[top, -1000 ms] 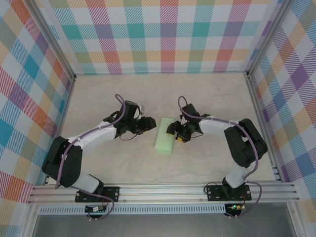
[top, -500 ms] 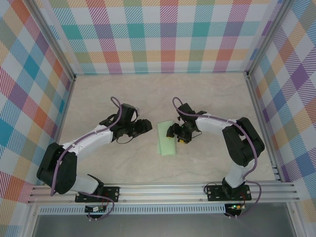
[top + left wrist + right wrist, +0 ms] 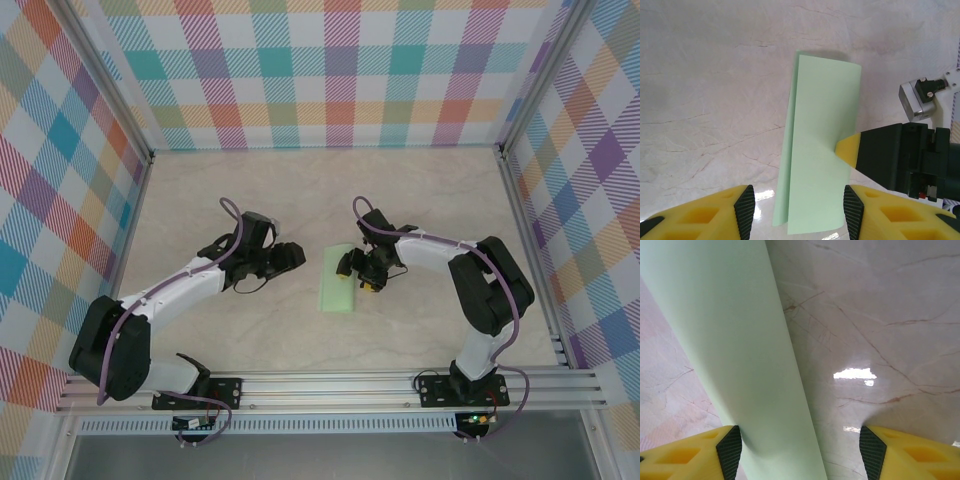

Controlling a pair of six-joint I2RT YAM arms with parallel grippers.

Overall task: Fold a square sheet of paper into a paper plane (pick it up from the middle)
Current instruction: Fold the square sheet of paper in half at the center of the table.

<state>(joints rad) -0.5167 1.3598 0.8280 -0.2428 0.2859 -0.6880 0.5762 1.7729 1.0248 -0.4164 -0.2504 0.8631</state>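
right gripper [image 3: 800,447], spread, is touching the folded square sheet of paper [image 3: 822,135]; left gripper [image 3: 798,210] is hovering spread nearby

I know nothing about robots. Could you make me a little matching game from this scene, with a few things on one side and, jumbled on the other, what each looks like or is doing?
Things:
1. sheet of paper
2. left arm's fingers
3. right arm's fingers
4. walls

Descriptions:
A. bright checked pattern
B. one yellow tip on the paper's edge
C. pale green, folded in half, lying on the table
D. spread open, clear of the paper

Pairs: 1-C, 2-D, 3-B, 4-A
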